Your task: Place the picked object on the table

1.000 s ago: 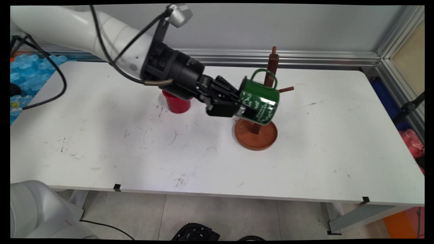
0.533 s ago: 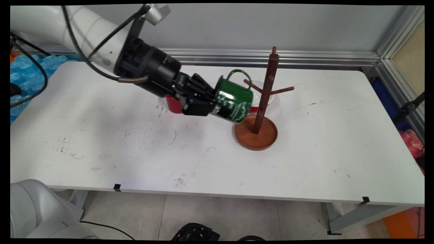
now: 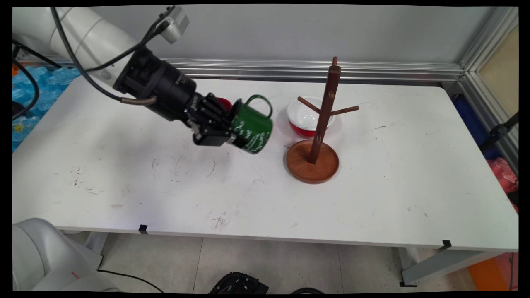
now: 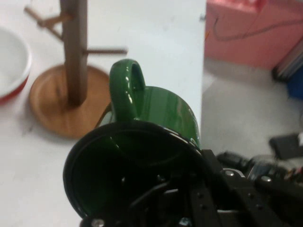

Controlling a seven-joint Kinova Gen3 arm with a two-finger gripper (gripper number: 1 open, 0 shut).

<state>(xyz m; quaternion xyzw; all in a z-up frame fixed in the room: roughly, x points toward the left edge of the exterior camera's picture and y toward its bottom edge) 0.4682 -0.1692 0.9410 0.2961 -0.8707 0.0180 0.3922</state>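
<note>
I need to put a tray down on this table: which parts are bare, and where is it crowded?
Bare: the near half of the table and the right end beyond the wooden mug tree. Crowded: the far middle, where the gripper holds the green mug tilted above the table, with the red cup behind and the bowl by the tree.

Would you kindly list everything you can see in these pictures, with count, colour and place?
mug: one, green with white lettering, held tilted above the table, left of the mug tree.
mug tree: one, brown wood, round base, table's middle.
bowl: one, white inside, red outside, behind the mug tree.
cup: one, red, mostly hidden behind the gripper.
table: one, white, scuffed.
gripper: one, black, clamped on the mug's rim.
</note>
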